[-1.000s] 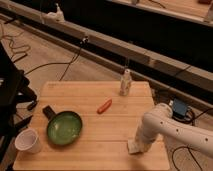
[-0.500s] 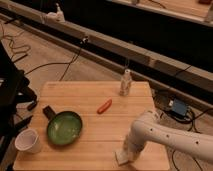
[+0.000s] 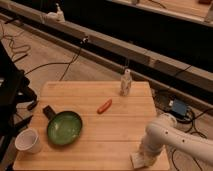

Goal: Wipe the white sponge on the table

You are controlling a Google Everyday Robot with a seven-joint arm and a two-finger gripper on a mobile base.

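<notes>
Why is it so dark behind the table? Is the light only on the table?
Camera view: warm light falls on the table, so the wood looks bright, while the wall strip behind it stays nearly black. Camera view: the green pan looks paler in its middle, perhaps a soft shine. Camera view: the claw is well lit at the near right edge, down on the white sponge.

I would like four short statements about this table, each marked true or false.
1. The claw is near the table's front right corner, closed on the white sponge. True.
2. The paper cup stands inside the green pan. False: the paper cup stands beside the green pan.
3. The small white bottle stands upright near the far edge. True.
4. The orange stick lies in the pan. False: the orange stick lies on bare wood.
</notes>
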